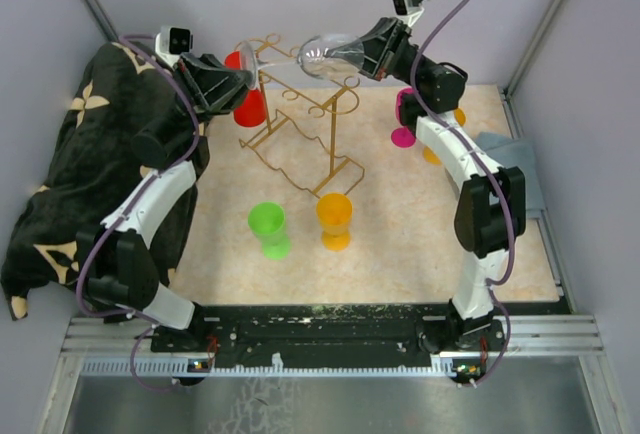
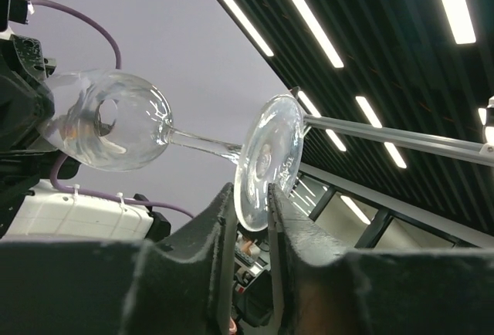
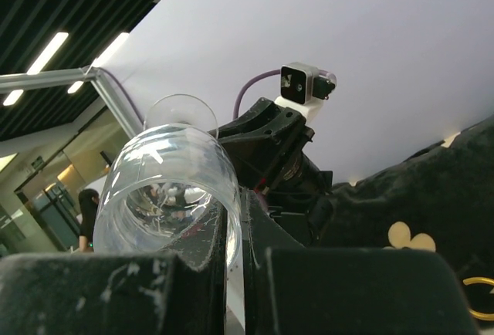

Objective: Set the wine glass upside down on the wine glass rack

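The clear wine glass (image 1: 325, 53) lies on its side in the air above the gold wire wine glass rack (image 1: 300, 134). My right gripper (image 1: 362, 54) is shut on the bowl's rim, one finger inside the glass (image 3: 174, 188) and one outside; it (image 3: 241, 227) pinches the wall. My left gripper (image 1: 248, 78) has its jaws on either side of the glass's round foot (image 2: 266, 157). In the left wrist view the jaws (image 2: 251, 204) stand narrow and close against the foot. Whether they press on it does not show.
A red cup hangs upside down on the rack. Around the rack stand a green cup (image 1: 268, 229), an orange cup (image 1: 334, 220) and a magenta cup (image 1: 404, 120). A black patterned blanket (image 1: 70, 164) covers the left side. A grey cloth (image 1: 512, 159) lies at the right edge.
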